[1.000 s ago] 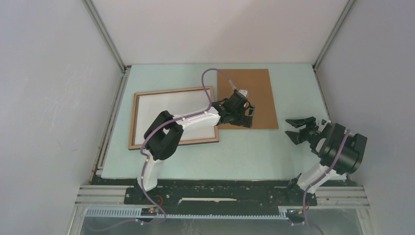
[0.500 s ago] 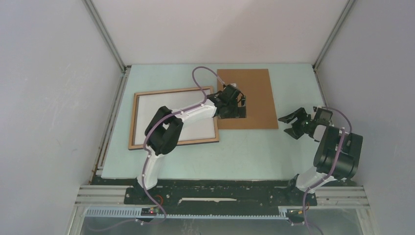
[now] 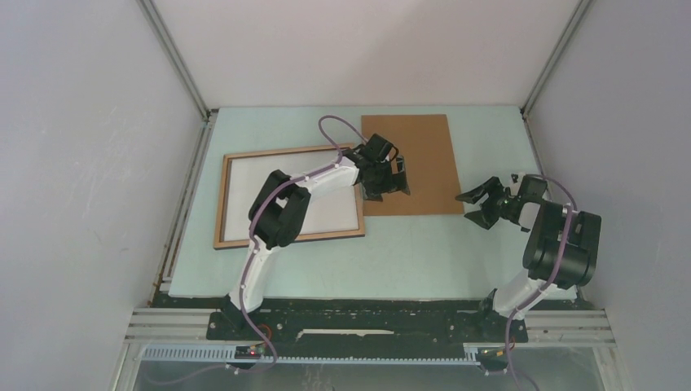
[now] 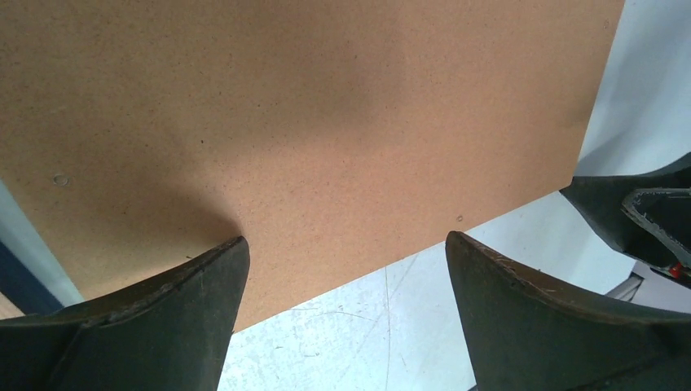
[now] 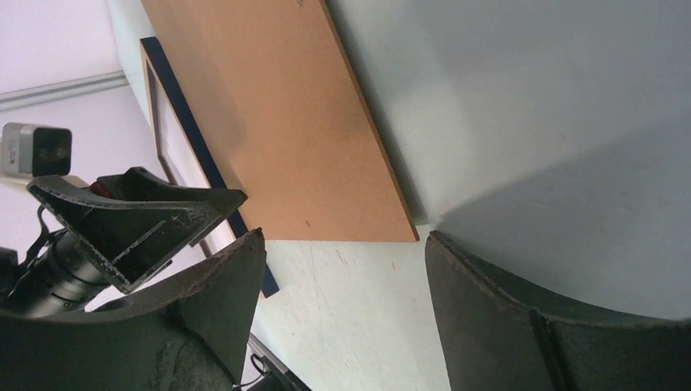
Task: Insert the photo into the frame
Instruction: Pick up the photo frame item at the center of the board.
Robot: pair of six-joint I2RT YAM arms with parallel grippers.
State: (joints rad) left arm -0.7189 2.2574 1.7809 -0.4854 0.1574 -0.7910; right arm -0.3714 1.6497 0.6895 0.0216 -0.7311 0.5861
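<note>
**Both grippers hover open around the backing board, photo lies in the frame**

The frame [image 3: 221, 199] lies flat on the left part of the table [image 3: 391, 252], its wood-brown rails up. The photo [image 3: 244, 195] lies inside the rails with its white back up; its printed side does not show. Just right of the frame, a narrow strip of table away from its right rail, lies a plain brown backing board [image 3: 428, 155].

The left arm reaches across the frame's far right corner. The left gripper [image 3: 402, 177] hangs over the board's left half with its fingers [image 4: 187, 301] spread wide and nothing between them; the wrist view shows the board's surface and near edge below.

The right gripper [image 3: 470, 207] points left over the bare table, just beside the board's near right corner. Its fingers [image 5: 505, 318] are also wide apart and empty, with that corner showing between them in the wrist view
</note>
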